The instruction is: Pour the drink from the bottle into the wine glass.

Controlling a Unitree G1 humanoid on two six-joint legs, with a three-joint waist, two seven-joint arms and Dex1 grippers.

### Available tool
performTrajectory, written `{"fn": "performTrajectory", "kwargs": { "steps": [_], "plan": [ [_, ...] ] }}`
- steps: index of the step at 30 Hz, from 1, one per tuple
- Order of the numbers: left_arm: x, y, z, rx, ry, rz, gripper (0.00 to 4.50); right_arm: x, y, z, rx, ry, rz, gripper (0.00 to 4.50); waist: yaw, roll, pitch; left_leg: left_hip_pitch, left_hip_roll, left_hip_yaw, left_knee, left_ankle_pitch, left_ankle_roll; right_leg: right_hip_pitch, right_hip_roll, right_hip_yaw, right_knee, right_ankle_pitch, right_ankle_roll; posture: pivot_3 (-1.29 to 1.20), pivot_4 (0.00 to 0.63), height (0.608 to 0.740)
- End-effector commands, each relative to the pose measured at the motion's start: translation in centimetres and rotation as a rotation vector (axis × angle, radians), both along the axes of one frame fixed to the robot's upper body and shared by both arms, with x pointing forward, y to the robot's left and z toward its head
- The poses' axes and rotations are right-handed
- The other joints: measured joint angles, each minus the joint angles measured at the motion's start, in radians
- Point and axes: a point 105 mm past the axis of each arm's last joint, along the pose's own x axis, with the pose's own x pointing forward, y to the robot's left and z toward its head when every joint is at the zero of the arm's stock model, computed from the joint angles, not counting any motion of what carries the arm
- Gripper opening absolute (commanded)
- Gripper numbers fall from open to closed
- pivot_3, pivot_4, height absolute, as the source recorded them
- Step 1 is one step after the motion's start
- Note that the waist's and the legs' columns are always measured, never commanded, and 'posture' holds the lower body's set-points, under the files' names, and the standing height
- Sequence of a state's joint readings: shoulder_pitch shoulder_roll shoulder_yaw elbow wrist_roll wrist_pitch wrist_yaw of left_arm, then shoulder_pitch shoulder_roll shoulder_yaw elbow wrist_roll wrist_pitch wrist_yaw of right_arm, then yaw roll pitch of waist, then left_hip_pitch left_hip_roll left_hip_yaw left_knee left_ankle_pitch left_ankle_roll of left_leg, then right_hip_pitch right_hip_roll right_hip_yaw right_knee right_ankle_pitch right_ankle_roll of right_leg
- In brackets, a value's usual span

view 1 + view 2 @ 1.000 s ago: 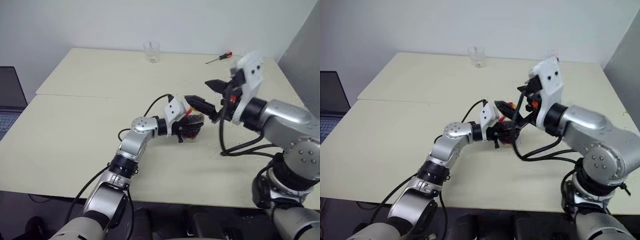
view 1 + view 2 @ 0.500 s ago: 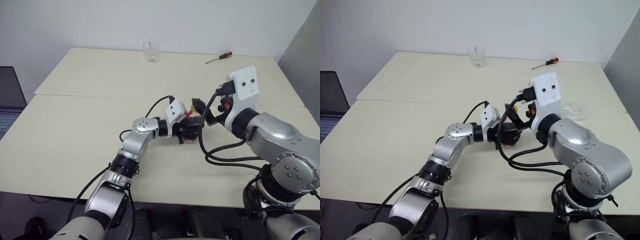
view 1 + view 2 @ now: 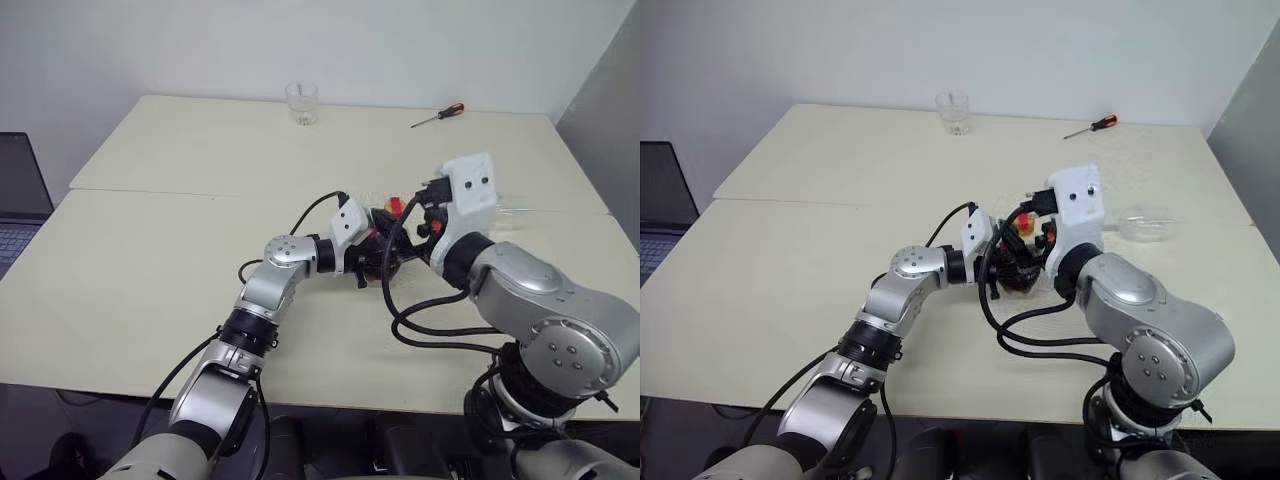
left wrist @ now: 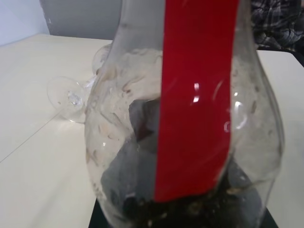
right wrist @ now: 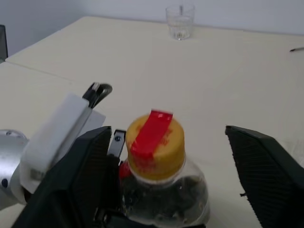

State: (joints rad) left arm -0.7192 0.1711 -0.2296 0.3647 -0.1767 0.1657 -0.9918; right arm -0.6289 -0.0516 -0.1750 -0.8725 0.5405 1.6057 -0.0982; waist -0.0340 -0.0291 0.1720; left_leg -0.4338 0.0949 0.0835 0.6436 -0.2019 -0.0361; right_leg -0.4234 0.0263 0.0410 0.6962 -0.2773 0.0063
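Gripping the bottle (image 5: 164, 183) around its round body, the left gripper (image 3: 372, 262) holds it upright near the middle of the table (image 3: 150, 250), its fingers clamped tight on the clear plastic. The drink (image 4: 190, 206) sits dark in the bottom of the bottle, with a red strip of label running up the body to the yellow cap (image 5: 156, 145). The right gripper (image 5: 171, 156) hangs at the cap from the right, its two black fingers (image 5: 266, 166) standing apart on either side of the cap, touching nothing that can be seen. The wine glass (image 3: 1145, 222) lies on its side on the table to the right of the bottle and a little farther back, partly hidden behind the right arm. A short clear tumbler (image 3: 302, 103) stands upright at the far edge of the table, well apart from both arms. A screwdriver (image 3: 438, 115) with a red handle lies at the far right. A laptop (image 3: 20, 195) shows at the left edge, beside the table.
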Motion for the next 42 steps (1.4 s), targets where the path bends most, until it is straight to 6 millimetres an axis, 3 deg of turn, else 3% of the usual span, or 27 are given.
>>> {"fn": "performTrajectory", "kwargs": {
  "steps": [1, 4, 5, 14, 21, 40, 42],
  "plan": [
    [-0.08, -0.36, 1.94, -0.040, -0.067, -0.013, 0.92, -0.49, 0.10, 0.86, 0.016, -0.041, 0.003, 2.57, 0.000, 0.000, 0.000, 0.000, 0.000, 0.000, 0.000, 0.000, 0.000, 0.000, 0.000, 0.000, 0.000, 0.000, 0.000, 0.00, 0.150, 0.740],
    [-0.11, -0.41, 1.93, -0.041, -0.066, -0.013, 0.92, -0.51, 0.16, 0.91, 0.020, -0.042, 0.005, 1.49, 0.000, 0.000, 0.000, 0.000, 0.000, 0.000, 0.000, 0.000, 0.000, 0.000, 0.000, 0.000, 0.000, 0.000, 0.000, 0.00, 0.150, 0.740],
    [-0.13, -0.42, 1.93, -0.042, -0.066, -0.014, 0.92, -0.53, 0.17, 0.93, 0.024, -0.043, 0.006, 1.36, 0.000, 0.000, 0.000, 0.000, 0.000, 0.000, 0.000, 0.000, 0.000, 0.000, 0.000, -0.001, 0.000, 0.000, 0.000, 0.00, 0.150, 0.740],
    [-0.14, -0.37, 1.83, -0.040, -0.064, -0.012, 0.92, -0.75, 0.25, 1.17, 0.057, -0.045, 0.047, 1.37, 0.000, 0.000, 0.000, 0.000, 0.000, 0.000, 0.000, 0.000, 0.000, 0.000, 0.000, 0.000, -0.001, 0.000, 0.000, 0.00, 0.150, 0.740],
    [-0.13, -0.31, 1.76, -0.038, -0.061, -0.011, 0.90, -0.91, 0.40, 0.98, 0.055, -0.038, 0.070, 3.71, 0.000, 0.000, 0.000, 0.000, 0.000, 0.000, -0.001, 0.000, 0.000, 0.000, 0.000, 0.000, -0.001, 0.000, 0.000, 0.00, 0.150, 0.740],
    [-0.30, -0.54, 1.68, -0.040, -0.061, -0.020, 0.90, -0.24, -0.01, 1.64, 0.049, -0.047, 0.038, 3.74, -0.001, 0.000, 0.000, 0.000, 0.000, 0.000, -0.003, 0.000, 0.000, 0.000, 0.000, 0.000, -0.004, 0.000, 0.000, 0.00, 0.150, 0.740],
    [-0.27, -0.55, 1.68, -0.041, -0.061, -0.019, 0.90, -0.20, -0.09, 1.66, 0.051, -0.047, 0.037, 3.38, -0.001, 0.000, 0.000, 0.000, 0.000, 0.000, -0.003, 0.000, 0.000, 0.000, 0.000, 0.000, -0.005, 0.000, 0.000, 0.00, 0.150, 0.740]
  ]
}}
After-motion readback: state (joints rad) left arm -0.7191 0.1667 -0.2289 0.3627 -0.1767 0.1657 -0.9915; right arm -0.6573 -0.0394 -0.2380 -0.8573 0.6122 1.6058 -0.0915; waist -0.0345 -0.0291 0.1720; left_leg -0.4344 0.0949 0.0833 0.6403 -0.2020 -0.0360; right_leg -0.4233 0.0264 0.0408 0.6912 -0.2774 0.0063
